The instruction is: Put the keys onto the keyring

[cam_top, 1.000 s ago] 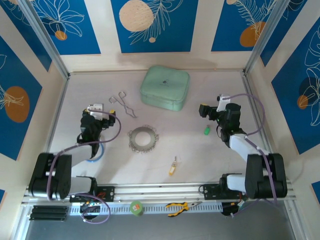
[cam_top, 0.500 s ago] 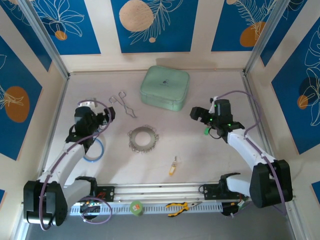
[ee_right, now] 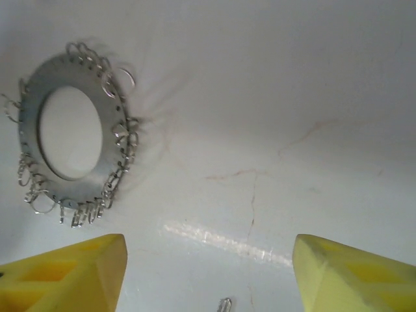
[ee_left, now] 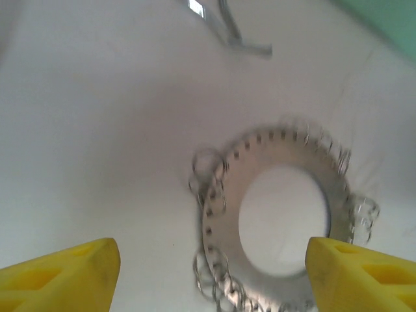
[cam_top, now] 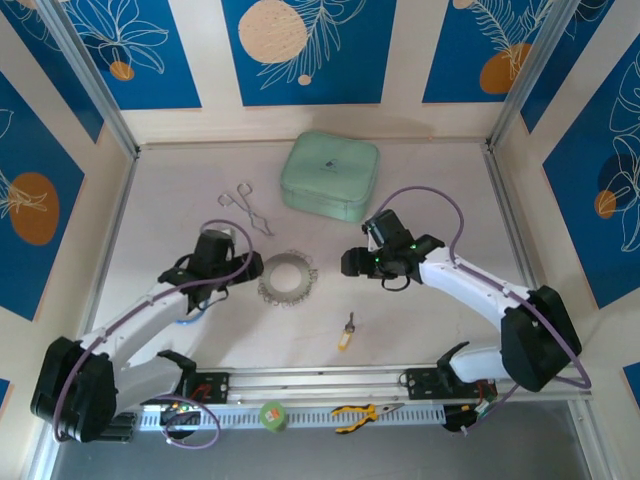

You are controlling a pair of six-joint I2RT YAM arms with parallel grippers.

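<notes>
The keyring (cam_top: 286, 279), a flat silver ring fringed with small loops, lies mid-table. My left gripper (cam_top: 243, 268) is open just left of it. In the left wrist view the keyring (ee_left: 286, 146) lies ahead between the yellow fingertips (ee_left: 71, 276), apart from them. My right gripper (cam_top: 352, 263) is open just right of the ring, with bare table between its fingers (ee_right: 71, 273) and the keyring (ee_right: 65, 71) off to its upper left. A yellow-headed key (cam_top: 346, 335) lies nearer the front; its metal tip (ee_right: 224, 304) shows at the bottom edge.
A mint-green case (cam_top: 330, 177) stands at the back, with silver forceps (cam_top: 247, 210) to its left. Yellow-handled pliers (cam_top: 360, 413) and a small green roll (cam_top: 272, 414) lie on the front rail. A blue loop (cam_top: 188, 305) lies under the left arm.
Both arms have swung inward from the table's sides to either side of the keyring. The right arm now covers the spot where a green key lay.
</notes>
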